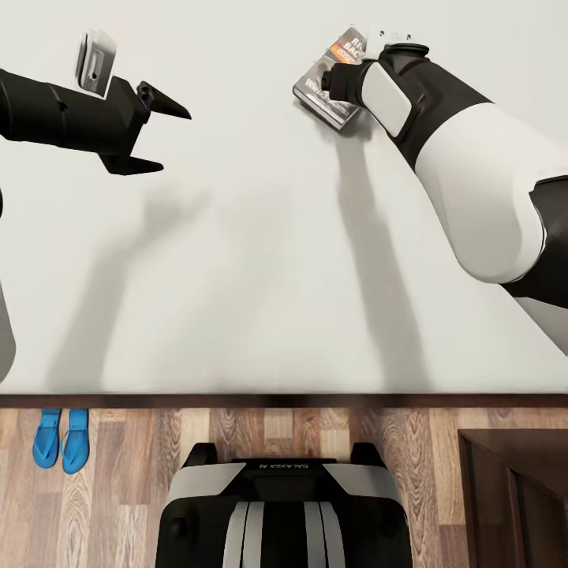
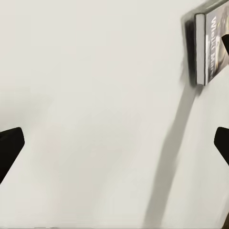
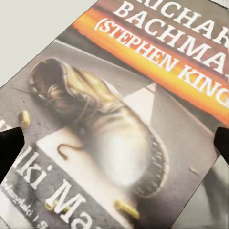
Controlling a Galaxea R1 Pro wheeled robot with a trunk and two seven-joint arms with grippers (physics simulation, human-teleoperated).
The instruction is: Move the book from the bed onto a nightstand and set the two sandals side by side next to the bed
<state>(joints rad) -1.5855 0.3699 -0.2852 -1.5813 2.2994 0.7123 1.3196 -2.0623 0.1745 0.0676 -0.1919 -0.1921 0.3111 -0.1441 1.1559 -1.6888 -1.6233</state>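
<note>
Book lies mid-bed; my right pincer spreads open over it to grasp, left pincer idle, open.

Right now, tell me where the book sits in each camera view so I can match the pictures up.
Head view: the book lies on the bed, upper right of centre, under the right gripper.
Left wrist view: the book is at the upper right corner, page edge showing.
Right wrist view: its cover spreads across the frame.
Shared landmark: the pale mattress under the book.
</note>
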